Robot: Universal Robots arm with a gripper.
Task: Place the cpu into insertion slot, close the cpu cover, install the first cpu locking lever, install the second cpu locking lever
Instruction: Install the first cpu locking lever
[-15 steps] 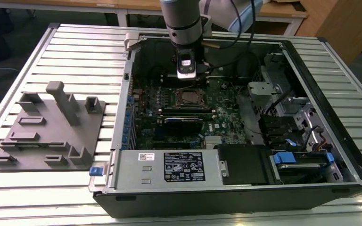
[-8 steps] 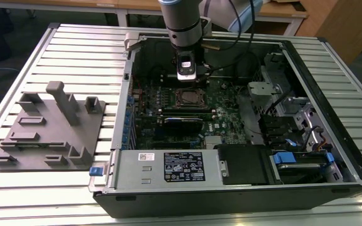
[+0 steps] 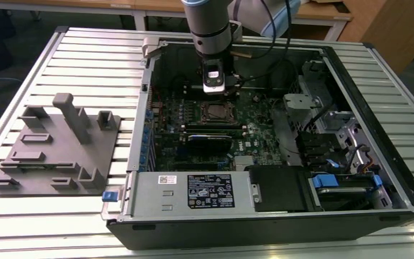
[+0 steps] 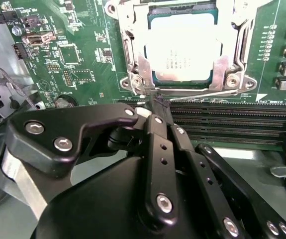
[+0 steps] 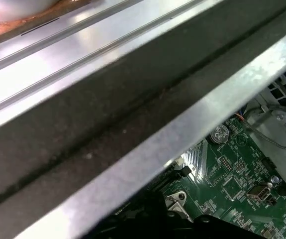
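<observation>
In the second wrist view the cpu [image 4: 182, 52], a square chip with a dull silver top, lies in the insertion slot [image 4: 235, 79]. The silvery cpu cover [image 4: 133, 59] is down around it, and the chip shows through the cover's window. A thin locking lever wire [image 4: 207, 93] runs along the socket's edge beside the memory slots. My gripper [image 4: 157, 105] has its black fingers together, with their tips at one end of that wire. In the exterior view the gripper [image 3: 216, 89] hangs just behind the insertion slot [image 3: 218, 112], inside the open computer case.
Long black memory slots [image 4: 232, 124] lie beside the socket. A black card with a blue edge [image 3: 208, 141] and the power supply box [image 3: 192, 191] sit nearer the front. Drive bays [image 3: 344, 183] fill the exterior view's right. A grey fixture plate [image 3: 56, 145] lies outside the case. The case wall [image 5: 133, 99] is close.
</observation>
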